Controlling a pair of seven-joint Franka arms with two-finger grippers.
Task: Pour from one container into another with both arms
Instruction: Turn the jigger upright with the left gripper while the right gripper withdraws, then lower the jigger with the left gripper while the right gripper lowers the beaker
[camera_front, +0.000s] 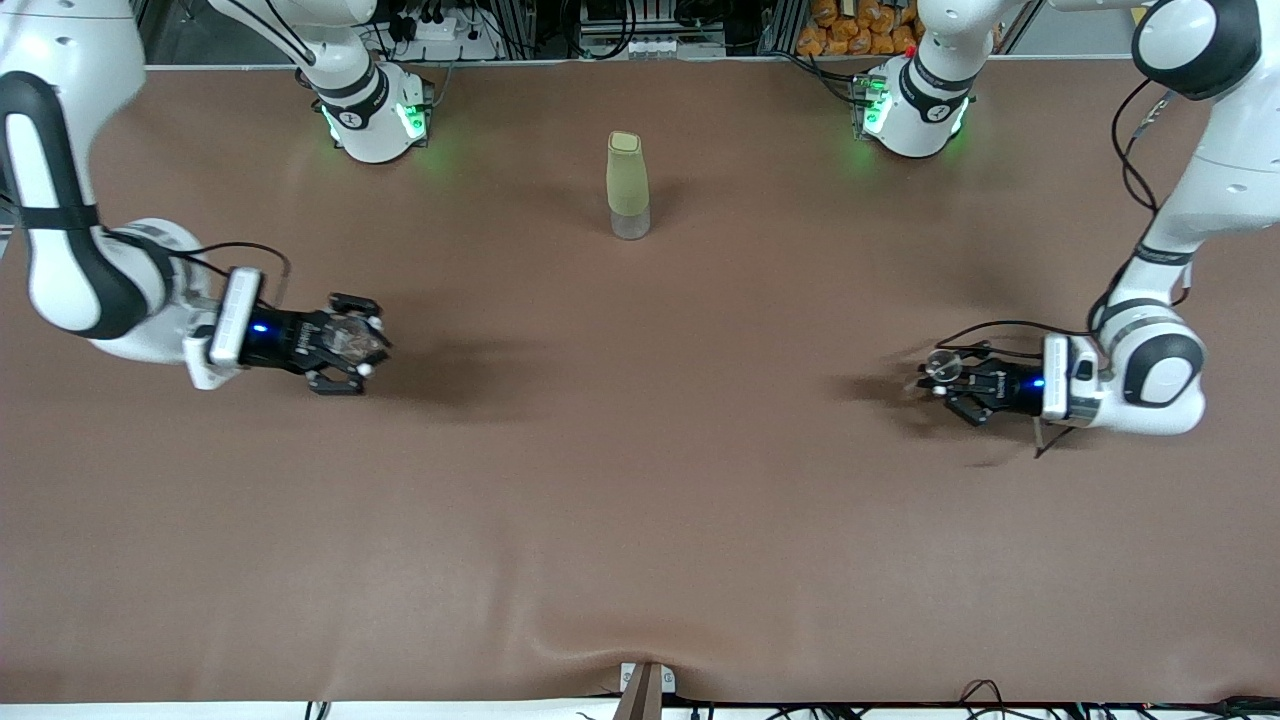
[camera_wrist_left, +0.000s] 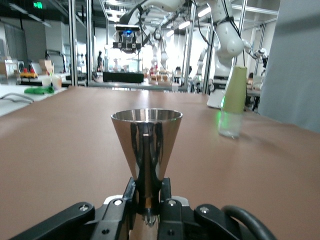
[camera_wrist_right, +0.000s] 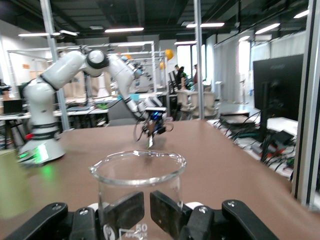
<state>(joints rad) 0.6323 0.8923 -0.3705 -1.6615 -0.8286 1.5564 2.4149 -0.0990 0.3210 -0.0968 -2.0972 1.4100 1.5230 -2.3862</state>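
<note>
My right gripper (camera_front: 358, 345), at the right arm's end of the table, is shut on a clear glass beaker (camera_front: 350, 340). In the right wrist view the beaker (camera_wrist_right: 137, 175) stands upright between the black fingers, my right gripper (camera_wrist_right: 147, 207) round its lower part. My left gripper (camera_front: 945, 375), at the left arm's end, is shut on a small steel cone-shaped cup (camera_front: 940, 365). The left wrist view shows the cup (camera_wrist_left: 146, 145) upright, mouth up, its narrow foot pinched in my left gripper (camera_wrist_left: 146, 200). What either vessel holds cannot be told.
A tall pale green bottle (camera_front: 628, 185) with a clear base stands upright mid-table, close to the arm bases; it also shows in the left wrist view (camera_wrist_left: 234, 100). The brown table cover (camera_front: 640, 520) has a wrinkle at its near edge.
</note>
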